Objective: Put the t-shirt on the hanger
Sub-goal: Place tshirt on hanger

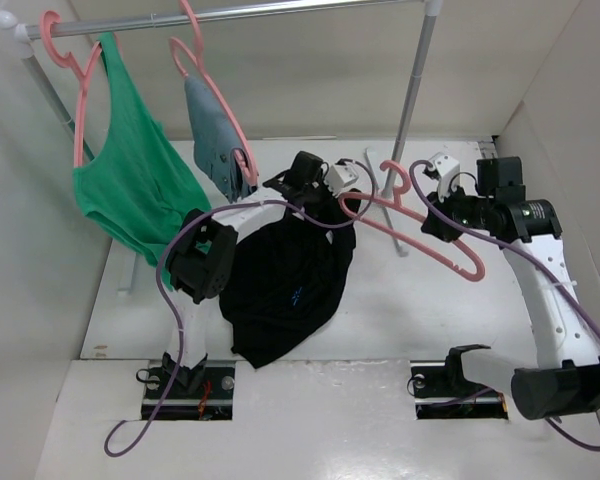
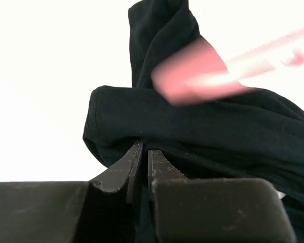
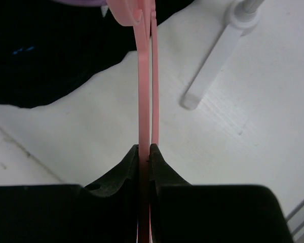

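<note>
Left wrist: hanger (image 2: 202, 76) only a pink blur, upper centre-right; outline unreadable. The t-shirt (image 2: 202, 131) cut by top and right edges. Right wrist: hanger runs off top edge. Top view: chest mark (image 1: 296, 296) too small to read.

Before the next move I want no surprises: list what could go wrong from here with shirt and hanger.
1. The left jaws pinch only a thin fold of the t-shirt; the hanging cloth may slide out.
2. The right jaws grip the hanger on a thin bar, so it could twist when pushed into the cloth.
3. Its hook sits near the rack pole and might snag.
</note>
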You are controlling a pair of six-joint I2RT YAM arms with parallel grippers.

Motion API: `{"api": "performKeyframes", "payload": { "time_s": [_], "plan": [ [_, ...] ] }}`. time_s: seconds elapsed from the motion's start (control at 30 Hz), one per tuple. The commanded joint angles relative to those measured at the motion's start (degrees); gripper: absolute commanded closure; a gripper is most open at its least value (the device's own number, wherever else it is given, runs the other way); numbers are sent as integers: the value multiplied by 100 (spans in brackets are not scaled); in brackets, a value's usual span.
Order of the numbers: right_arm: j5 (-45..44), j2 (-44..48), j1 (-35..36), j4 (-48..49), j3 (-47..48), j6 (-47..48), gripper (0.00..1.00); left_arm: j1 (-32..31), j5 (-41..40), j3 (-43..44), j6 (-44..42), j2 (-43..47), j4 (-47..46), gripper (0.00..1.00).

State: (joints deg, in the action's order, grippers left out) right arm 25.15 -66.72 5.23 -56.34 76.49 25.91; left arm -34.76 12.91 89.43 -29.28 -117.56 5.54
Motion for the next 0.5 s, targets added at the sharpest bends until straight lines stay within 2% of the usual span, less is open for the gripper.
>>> {"api": "performKeyframes", "payload": {
  "time_s": [0.0,0.2,0.27,0.33,0.47],
  "plan": [
    [622,255,-31,-982,331,-7,100,31,-7,171,273,365,193,100],
    [1535,555,-31,-1354,490,-7,100,-91,-218,224,273,365,307,100],
    [1686,721,-31,-1240,219,-7,100,-92,-218,303,273,365,359,100],
    [1818,783,-31,-1056,-10,-112,100,-145,-218,356,273,313,412,100],
    [1661,906,-31,75,-704,-551,100,-197,-218,409,326,312,465,100]
  ]
}}
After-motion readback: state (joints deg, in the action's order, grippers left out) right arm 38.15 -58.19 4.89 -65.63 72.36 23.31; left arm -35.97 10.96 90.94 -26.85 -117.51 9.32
